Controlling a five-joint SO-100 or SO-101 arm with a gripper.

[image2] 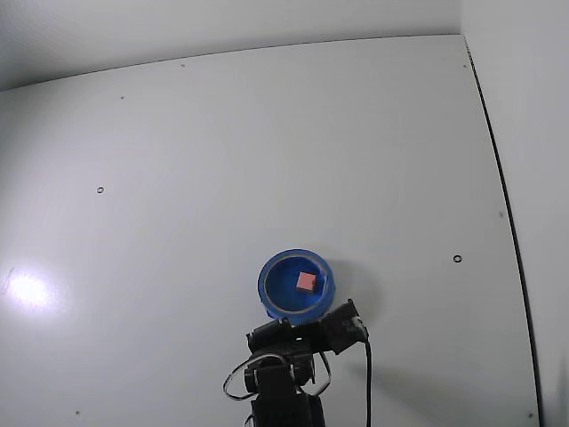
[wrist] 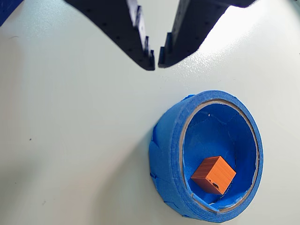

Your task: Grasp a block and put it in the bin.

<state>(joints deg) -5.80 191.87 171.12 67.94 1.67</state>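
Wrist view shows the gripper (wrist: 156, 60) coming in from the top edge, its two dark fingers (wrist: 136, 33) nearly closed, with only a narrow slit between the tips and nothing held in it. Below and to the right of the tips sits the bin (wrist: 166, 159), a round blue container on the pale table (wrist: 70, 140). The block (wrist: 213, 175) lies inside the bin on its blue floor, toward the lower part of the ring, looking orange in this view and turned at a slight angle. It is well apart from the fingertips, which hang over bare table just outside the bin's upper left rim. Fixed view, looking down, shows the bin (image2: 271, 294) near the bottom centre of the table (image2: 267, 133), with the block (image2: 306, 281) inside it, right of centre, looking pink. The arm (image2: 293, 356) rises from the bottom edge, its top just beside the bin's near rim.
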